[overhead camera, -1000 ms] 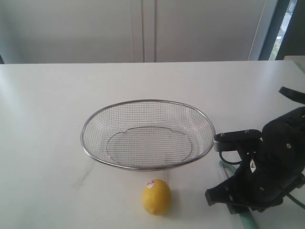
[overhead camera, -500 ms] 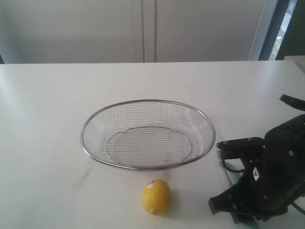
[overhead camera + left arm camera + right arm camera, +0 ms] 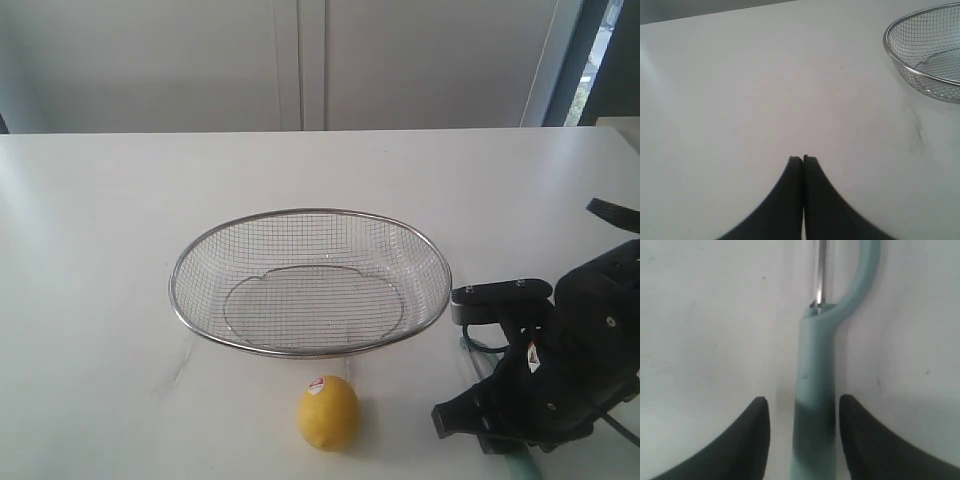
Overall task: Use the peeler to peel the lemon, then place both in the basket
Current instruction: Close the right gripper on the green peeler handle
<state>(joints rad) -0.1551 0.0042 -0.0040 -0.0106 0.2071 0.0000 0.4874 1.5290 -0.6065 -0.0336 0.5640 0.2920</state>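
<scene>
The yellow lemon [image 3: 328, 411] with its red-and-white sticker lies on the white table in front of the wire-mesh basket [image 3: 308, 283]. The teal peeler [image 3: 816, 385] lies flat on the table, its loop head and metal blade pointing away from the wrist. My right gripper [image 3: 802, 402] is open and straddles the handle, with a gap on each side of it. In the exterior view the right arm [image 3: 560, 365] covers most of the peeler [image 3: 519, 466]. My left gripper [image 3: 803, 159] is shut on nothing above bare table, with the basket's rim [image 3: 900, 62] off to one side.
The table's far edge meets a pale wall or cabinet front. The table's right edge lies close beyond the right arm.
The right arm dipped lower over the peeler half a second ago and has since shifted slightly. The lemon and basket have not moved.
</scene>
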